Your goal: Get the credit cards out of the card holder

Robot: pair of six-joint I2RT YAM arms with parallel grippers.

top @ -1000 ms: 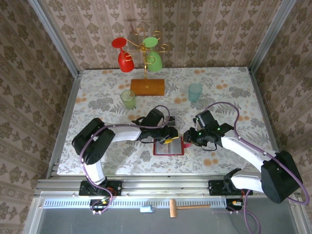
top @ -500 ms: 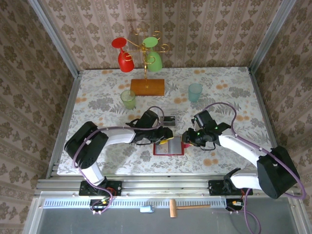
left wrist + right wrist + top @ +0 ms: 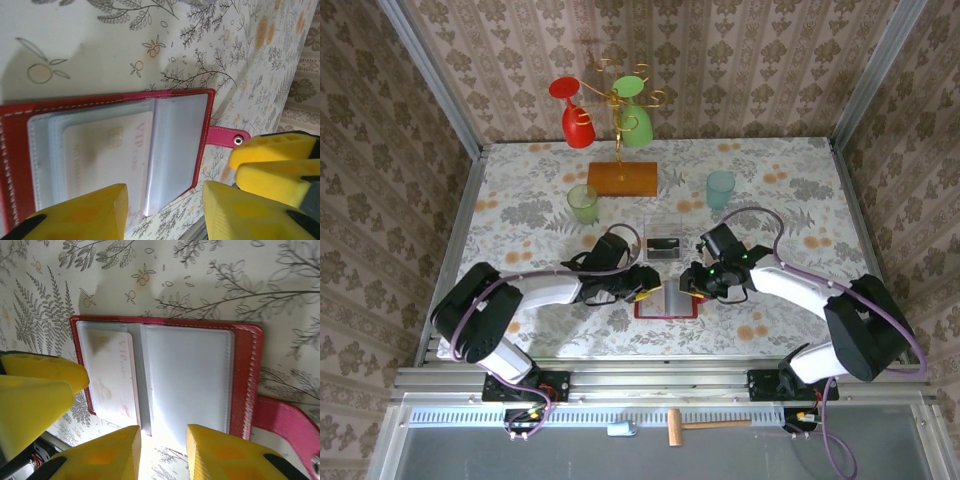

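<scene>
Left gripper (image 3: 164, 200) apart, right gripper (image 3: 162, 440) apart — open card holder (image 3: 245, 375), pale card (image 3: 112, 380) inside

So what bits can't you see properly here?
Top view: the card holder is partly under the left jaws and right jaws; inside too small to tell.
Left wrist view: the VIP card is cloudy behind its sleeve, part hidden by the left jaws.
Right wrist view: the closing tab is cut off by the picture's edge.
</scene>
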